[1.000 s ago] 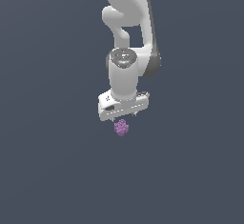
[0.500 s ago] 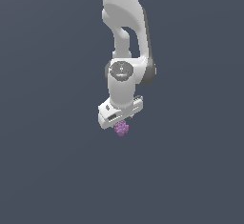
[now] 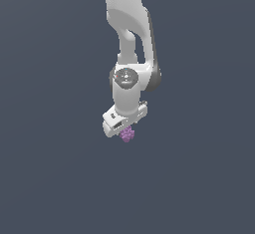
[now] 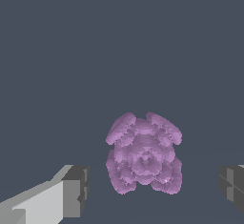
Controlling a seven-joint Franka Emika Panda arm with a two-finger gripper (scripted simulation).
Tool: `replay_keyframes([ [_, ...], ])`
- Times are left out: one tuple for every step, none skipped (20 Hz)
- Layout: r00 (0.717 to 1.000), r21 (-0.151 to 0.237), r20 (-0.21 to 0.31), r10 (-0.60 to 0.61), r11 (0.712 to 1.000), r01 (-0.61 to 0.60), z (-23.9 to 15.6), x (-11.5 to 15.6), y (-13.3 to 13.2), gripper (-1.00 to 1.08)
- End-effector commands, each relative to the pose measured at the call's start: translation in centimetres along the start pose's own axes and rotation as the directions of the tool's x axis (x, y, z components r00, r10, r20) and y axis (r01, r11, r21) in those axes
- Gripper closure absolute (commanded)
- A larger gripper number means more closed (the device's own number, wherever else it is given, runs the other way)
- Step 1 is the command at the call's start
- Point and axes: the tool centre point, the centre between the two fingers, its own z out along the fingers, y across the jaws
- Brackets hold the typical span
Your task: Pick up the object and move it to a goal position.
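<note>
The object is a small purple bumpy cluster like a bunch of grapes [image 3: 127, 135], lying on the dark grey floor directly under my white gripper [image 3: 124, 128]. In the wrist view the cluster [image 4: 144, 155] sits between the two fingertips [image 4: 76, 189], with clear gaps on both sides. The gripper [image 4: 155, 185] is open and touches nothing. In the exterior view the hand hides part of the cluster. No goal marker shows in either view.
The white arm [image 3: 130, 34] reaches down from the top of the exterior view. Around it there is only flat dark grey floor [image 3: 60, 178].
The arm has come down over the last second. The gripper has closed in on the purple cluster, which has not moved. The fingers have stayed open.
</note>
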Motion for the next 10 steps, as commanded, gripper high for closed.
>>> replay_keyframes([
  [1.000,0.000,0.000,0.000,1.000,0.000,0.0,0.0,0.0,-0.92],
  [1.000,0.000,0.000,0.000,1.000,0.000,0.1,0.0,0.0,-0.92],
  [1.000,0.000,0.000,-0.001,1.000,0.001,0.3,0.0,0.0,-0.92],
  [1.000,0.000,0.000,-0.001,1.000,0.001,0.6,0.0,0.0,-0.92],
  [1.000,0.000,0.000,-0.001,1.000,0.001,1.0,0.0,0.0,-0.92],
  [1.000,0.000,0.000,-0.002,1.000,0.002,1.4,0.0,0.0,-0.92],
  [1.000,0.000,0.000,-0.002,1.000,0.002,1.9,0.0,0.0,-0.92],
  [1.000,0.000,0.000,-0.003,1.000,0.003,2.4,0.0,-0.1,-0.92],
  [1.000,0.000,0.000,-0.004,1.000,0.004,3.0,-0.1,-0.1,-0.92],
  [1.000,0.000,0.000,-0.004,1.000,0.004,3.6,-0.1,-0.1,-0.92],
])
